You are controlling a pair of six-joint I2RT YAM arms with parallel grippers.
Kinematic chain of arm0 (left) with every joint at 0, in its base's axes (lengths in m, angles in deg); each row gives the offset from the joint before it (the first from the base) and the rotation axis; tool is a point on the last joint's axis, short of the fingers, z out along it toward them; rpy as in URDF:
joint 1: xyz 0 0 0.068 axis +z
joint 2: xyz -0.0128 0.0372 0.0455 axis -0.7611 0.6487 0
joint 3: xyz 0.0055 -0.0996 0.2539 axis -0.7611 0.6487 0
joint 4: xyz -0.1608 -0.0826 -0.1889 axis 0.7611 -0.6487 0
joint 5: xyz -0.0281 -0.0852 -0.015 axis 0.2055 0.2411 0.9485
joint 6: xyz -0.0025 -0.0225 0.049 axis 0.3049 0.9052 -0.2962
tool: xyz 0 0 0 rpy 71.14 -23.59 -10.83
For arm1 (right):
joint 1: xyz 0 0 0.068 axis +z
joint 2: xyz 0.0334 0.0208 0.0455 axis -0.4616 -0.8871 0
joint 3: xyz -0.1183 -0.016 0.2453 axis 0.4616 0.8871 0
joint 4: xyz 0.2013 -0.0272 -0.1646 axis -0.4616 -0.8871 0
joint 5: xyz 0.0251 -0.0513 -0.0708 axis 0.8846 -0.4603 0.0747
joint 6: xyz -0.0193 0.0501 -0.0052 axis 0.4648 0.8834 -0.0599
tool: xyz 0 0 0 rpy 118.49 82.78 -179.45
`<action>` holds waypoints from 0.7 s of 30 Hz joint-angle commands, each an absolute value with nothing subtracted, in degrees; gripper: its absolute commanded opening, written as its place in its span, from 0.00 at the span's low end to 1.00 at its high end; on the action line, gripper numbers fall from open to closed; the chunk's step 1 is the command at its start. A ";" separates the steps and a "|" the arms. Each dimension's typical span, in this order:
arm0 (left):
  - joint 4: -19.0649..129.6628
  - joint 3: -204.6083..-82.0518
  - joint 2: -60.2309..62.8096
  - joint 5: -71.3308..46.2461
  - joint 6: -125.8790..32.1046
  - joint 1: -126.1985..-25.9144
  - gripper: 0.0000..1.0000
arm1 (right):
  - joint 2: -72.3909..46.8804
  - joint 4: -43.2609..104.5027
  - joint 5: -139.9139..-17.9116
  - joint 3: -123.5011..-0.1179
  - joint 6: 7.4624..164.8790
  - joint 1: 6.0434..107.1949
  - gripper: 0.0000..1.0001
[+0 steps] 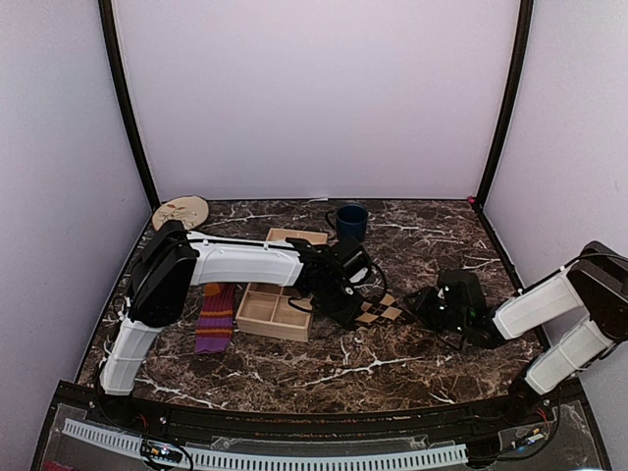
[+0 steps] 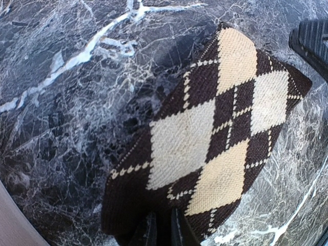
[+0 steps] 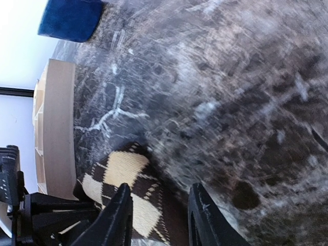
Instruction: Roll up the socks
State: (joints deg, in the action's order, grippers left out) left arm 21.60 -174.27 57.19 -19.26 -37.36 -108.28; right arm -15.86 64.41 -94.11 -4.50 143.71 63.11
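Argyle sock (image 2: 205,148) pinched in left claw (image 2: 164,233), right claw (image 3: 161,193) spread at its 3 o'clock: best rolled tight, edges kept aligned.

Even soft light overhead; right wrist view motion-blurred; left wrist edges fisheye-bent.

Left gripper (image 1: 351,306) at argyle sock (image 1: 383,314); right gripper (image 1: 420,302) beside.

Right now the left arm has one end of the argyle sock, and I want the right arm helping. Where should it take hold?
The free end of the argyle sock, nearest the right gripper. Come in low from the right, open fingers straddling that edge: the sock lies flat, and the left gripper pinches the other end.
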 commanded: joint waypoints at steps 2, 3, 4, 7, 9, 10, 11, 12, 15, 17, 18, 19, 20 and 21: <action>15.16 -171.74 57.54 -18.46 -38.02 -108.00 0.14 | -14.67 65.29 -93.49 -1.20 143.09 62.84 0.38; 15.17 -171.71 57.53 -18.46 -38.07 -108.00 0.14 | -14.65 65.51 -93.30 -0.67 143.25 62.90 0.39; 15.21 -171.71 57.52 -18.43 -38.06 -107.98 0.14 | -14.58 65.95 -93.18 -0.07 143.45 62.92 0.40; 15.22 -171.58 57.47 -18.21 -37.99 -107.93 0.14 | -15.00 67.14 -92.25 1.23 143.54 62.92 0.41; 15.28 -171.41 57.53 -18.04 -37.84 -107.97 0.13 | -15.89 67.54 -91.64 1.29 143.48 63.09 0.41; 15.33 -171.36 57.48 -17.98 -37.75 -107.93 0.13 | -16.29 67.54 -91.51 1.26 143.51 63.27 0.41; 15.46 -171.32 57.50 -17.91 -37.77 -107.92 0.13 | -16.77 67.66 -91.40 1.26 143.69 63.63 0.41; 15.52 -171.28 57.54 -17.84 -37.74 -107.96 0.13 | -17.14 67.67 -91.25 1.26 143.90 63.97 0.42; 15.58 -171.37 57.50 -17.77 -37.78 -107.92 0.13 | -18.16 67.78 -91.08 1.47 145.06 65.85 0.42; 15.55 -171.51 57.54 -17.85 -37.88 -107.92 0.13 | -18.91 67.92 -91.12 1.60 145.95 67.37 0.42; 15.57 -171.55 57.49 -17.85 -37.88 -107.92 0.13 | -19.10 67.93 -91.12 1.65 146.42 68.06 0.42; 15.53 -171.53 57.54 -17.89 -37.81 -107.92 0.13 | -19.12 67.90 -91.24 1.73 146.90 68.77 0.42; 15.57 -171.52 57.53 -17.90 -37.80 -107.86 0.13 | -18.89 67.62 -91.50 1.78 147.49 69.40 0.42; 15.51 -171.49 57.54 -17.96 -37.81 -107.83 0.13 | -18.56 67.14 -91.75 1.78 147.88 70.03 0.42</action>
